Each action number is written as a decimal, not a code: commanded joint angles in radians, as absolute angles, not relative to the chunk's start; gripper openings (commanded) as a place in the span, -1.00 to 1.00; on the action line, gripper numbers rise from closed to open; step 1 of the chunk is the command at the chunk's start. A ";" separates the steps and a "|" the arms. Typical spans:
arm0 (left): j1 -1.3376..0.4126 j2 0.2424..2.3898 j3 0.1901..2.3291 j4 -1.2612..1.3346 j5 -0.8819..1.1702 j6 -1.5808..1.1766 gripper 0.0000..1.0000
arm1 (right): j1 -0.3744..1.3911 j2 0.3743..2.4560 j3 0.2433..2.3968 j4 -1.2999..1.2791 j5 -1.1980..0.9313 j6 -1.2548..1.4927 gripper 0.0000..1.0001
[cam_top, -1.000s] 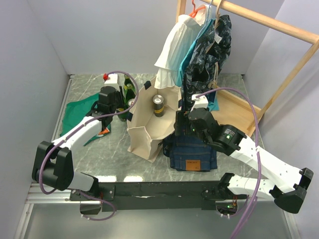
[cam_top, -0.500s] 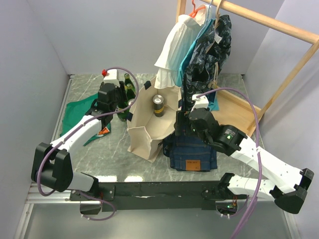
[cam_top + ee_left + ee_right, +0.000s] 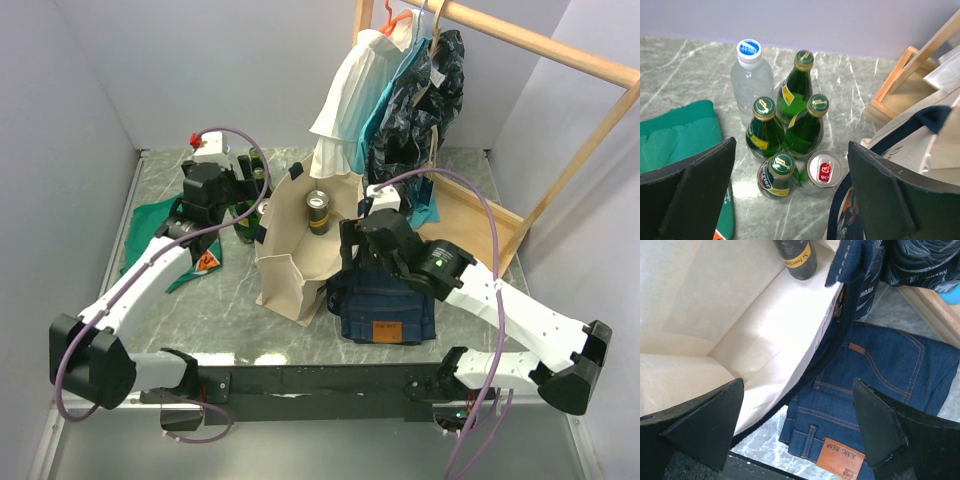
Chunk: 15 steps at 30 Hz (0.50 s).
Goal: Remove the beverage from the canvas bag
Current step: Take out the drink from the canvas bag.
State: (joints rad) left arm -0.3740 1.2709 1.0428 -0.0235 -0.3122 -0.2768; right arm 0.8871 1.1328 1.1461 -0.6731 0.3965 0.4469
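Your beverage is the dark can (image 3: 318, 211). It stands upright on the floor of the canvas bag (image 3: 290, 270), long axis vertical, lid facing up, close to the bag's far wall. The bag stands open-mouthed near the middle of the table (image 3: 230, 320).

Your right gripper (image 3: 797, 390) hangs over the bag's right-hand rim with both jaws spread wide and nothing between them. In its wrist view the can sits ahead of it, well apart, at the top edge of the picture. The bag's wall runs diagonally beneath those jaws, with folded jeans (image 3: 880, 385) lying against its outer side.

Your left gripper (image 3: 790, 150) is likewise spread wide and empty. It hovers above 4 green bottles (image 3: 763, 132), 1 clear water bottle (image 3: 751, 75) and 1 silver can (image 3: 823, 170), all clustered just left of the bag.

Inside the bag, the open room lies on the can's near side. Hanging clothes (image 3: 400, 90) crowd the space above the far rim.
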 commanded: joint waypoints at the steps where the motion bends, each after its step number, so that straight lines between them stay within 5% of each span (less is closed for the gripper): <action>1: -0.377 1.221 1.120 -0.089 -0.310 -0.287 0.99 | 0.882 1.144 1.210 -0.637 0.390 0.423 0.90; 15: -0.377 1.154 1.249 -0.242 -0.238 -0.282 0.93 | 0.882 1.135 1.206 -0.607 0.364 0.443 0.90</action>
